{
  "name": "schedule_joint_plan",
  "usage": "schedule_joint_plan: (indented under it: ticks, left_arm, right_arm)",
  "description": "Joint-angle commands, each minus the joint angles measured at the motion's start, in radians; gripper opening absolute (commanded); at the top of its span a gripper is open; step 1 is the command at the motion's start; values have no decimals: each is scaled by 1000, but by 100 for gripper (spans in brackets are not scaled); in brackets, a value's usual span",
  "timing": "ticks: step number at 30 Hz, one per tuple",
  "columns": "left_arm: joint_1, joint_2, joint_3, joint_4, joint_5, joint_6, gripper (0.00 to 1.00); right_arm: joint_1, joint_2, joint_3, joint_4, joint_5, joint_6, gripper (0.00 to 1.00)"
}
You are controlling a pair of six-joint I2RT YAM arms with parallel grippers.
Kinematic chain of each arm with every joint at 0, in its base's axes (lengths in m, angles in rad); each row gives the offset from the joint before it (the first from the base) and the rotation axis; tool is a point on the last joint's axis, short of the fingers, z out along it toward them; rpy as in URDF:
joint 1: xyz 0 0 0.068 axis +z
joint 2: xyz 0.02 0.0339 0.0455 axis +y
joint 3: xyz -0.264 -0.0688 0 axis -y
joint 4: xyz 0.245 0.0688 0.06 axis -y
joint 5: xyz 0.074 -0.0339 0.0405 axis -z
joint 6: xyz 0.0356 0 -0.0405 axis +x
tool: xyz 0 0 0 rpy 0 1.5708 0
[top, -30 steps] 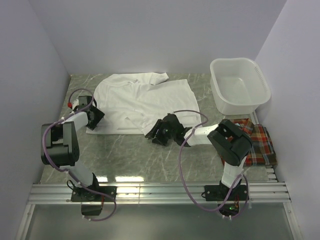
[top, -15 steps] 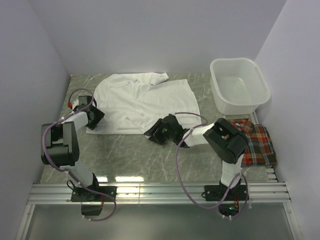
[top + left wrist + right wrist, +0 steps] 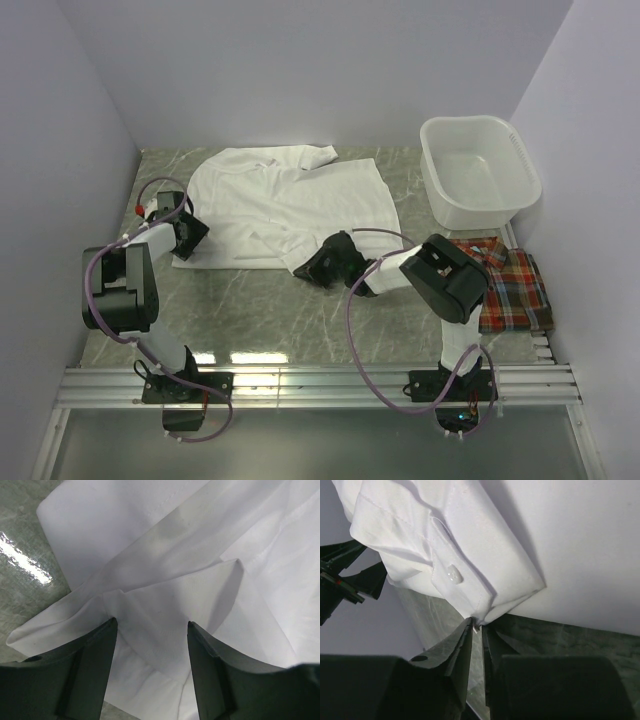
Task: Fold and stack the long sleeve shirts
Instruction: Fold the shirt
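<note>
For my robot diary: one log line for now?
left gripper open over white shirt | right gripper pinching its cuff | plaid shirt aside

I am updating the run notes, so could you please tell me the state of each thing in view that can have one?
white shirt: spread out, not yet folded up, wrinkled at its near edge.
plaid shirt: folded, lying flat, partly hidden by the right arm.
white plastic basin: upright, empty.
left claw: open, over the white shirt's edge.
right claw: shut on the corner of the white shirt's cuff.
</note>
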Motion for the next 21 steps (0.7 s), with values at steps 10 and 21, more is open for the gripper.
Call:
schedule_joint_plan:
  ticks: [10,21]
  left_arm:
    - [2,-1,28,-19,-2,1,64]
    - [2,3,31,-19,-1,1,64]
  right_arm:
    - [8,-22,-12,-41,80,-74,0]
    - [5,-112,41,-136,118,-228,0]
